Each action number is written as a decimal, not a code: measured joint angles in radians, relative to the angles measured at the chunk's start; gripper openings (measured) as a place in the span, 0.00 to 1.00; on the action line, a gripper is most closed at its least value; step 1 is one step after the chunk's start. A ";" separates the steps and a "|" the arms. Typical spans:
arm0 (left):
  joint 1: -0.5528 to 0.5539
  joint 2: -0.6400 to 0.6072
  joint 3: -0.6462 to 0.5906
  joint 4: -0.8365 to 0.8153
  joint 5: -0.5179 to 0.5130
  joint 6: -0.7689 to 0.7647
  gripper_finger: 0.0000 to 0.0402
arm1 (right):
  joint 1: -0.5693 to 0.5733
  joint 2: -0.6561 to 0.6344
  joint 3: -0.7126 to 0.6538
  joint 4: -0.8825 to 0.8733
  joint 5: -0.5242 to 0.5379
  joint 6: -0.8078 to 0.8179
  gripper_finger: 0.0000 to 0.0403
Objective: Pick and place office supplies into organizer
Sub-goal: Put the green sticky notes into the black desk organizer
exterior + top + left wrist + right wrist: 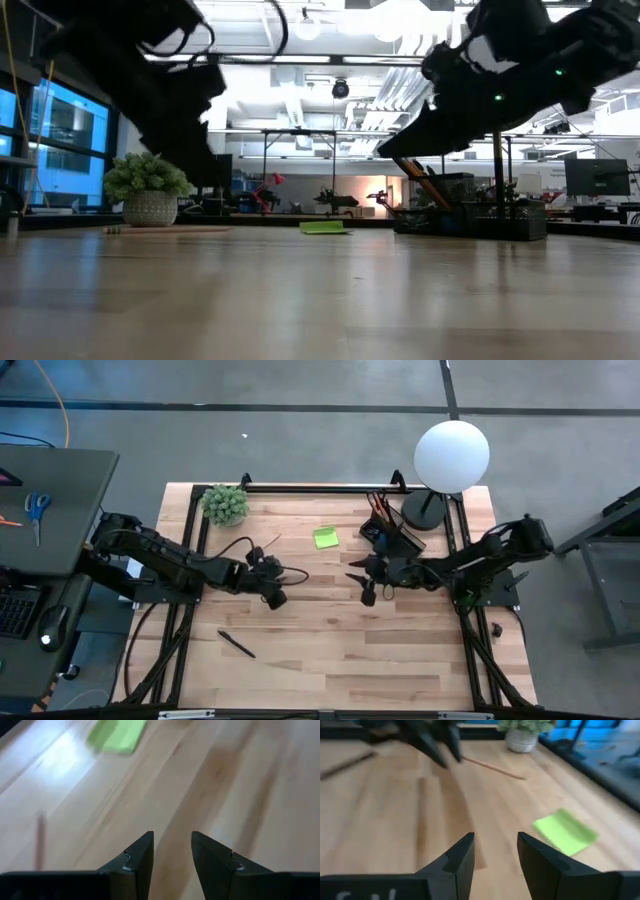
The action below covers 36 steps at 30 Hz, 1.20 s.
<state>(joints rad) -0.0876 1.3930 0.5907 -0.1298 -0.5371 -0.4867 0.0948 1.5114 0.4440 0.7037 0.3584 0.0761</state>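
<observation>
The small black rectangular desk organizer (398,538) is sitting on the pale wooden slatted table (320,650) just beside the black base of the white globe lamp (451,455), with orange and dark pencils standing in it; the lime-green square sticky-note pad (325,537) is lying flat on the wood near the organizer, on the side away from the lamp; a thin wooden pencil (492,766) is lying farther from the organizer, near the small green potted plant in its pale pot (225,504); a black pen (237,645) is lying well apart from the organizer, toward the table's near edge. The right gripper (366,582) is hovering above bare wood just beside the organizer, its jaws standing partly apart and holding nothing; the left gripper (273,582) is hanging over the table's middle, between the plant and the organizer, its jaws likewise partly apart and empty.
</observation>
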 joint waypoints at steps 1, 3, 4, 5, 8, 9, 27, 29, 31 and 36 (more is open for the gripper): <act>0.000 0.000 0.000 0.037 0.007 0.019 0.30 | -0.001 0.007 0.021 -0.030 0.025 -0.031 0.35; 0.000 0.000 0.000 0.106 0.010 0.063 0.30 | -0.010 0.019 0.080 -0.131 0.065 -0.095 0.35; 0.001 0.000 0.000 0.138 0.012 0.085 0.30 | -0.018 0.028 0.122 -0.197 0.071 -0.129 0.35; 0.002 -0.003 0.000 0.165 0.013 0.106 0.30 | -0.031 0.039 0.167 -0.272 0.071 -0.165 0.35; 0.003 -0.008 0.001 0.237 0.009 0.171 0.30 | -0.084 0.084 0.306 -0.483 0.051 -0.240 0.35; 0.003 -0.015 0.001 0.249 0.006 0.194 0.30 | -0.110 0.101 0.348 -0.532 0.034 -0.256 0.35; 0.230 -0.101 0.000 0.306 0.329 0.494 0.30 | -0.501 0.418 0.887 -1.052 -0.436 -0.393 0.35; 0.250 -0.101 0.000 0.322 0.359 0.518 0.30 | -0.520 0.442 0.922 -1.086 -0.444 -0.401 0.35; 0.275 -0.101 0.000 0.345 0.412 0.541 0.30 | -0.536 0.457 0.953 -1.119 -0.447 -0.415 0.35; 0.359 -0.102 0.001 0.369 0.562 0.644 0.30 | -0.569 0.477 0.994 -1.198 -0.451 -0.461 0.35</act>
<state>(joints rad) 0.2715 1.2908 0.5915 0.2391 0.0244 0.1569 -0.4743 1.9888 1.4379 -0.4939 -0.0923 -0.3847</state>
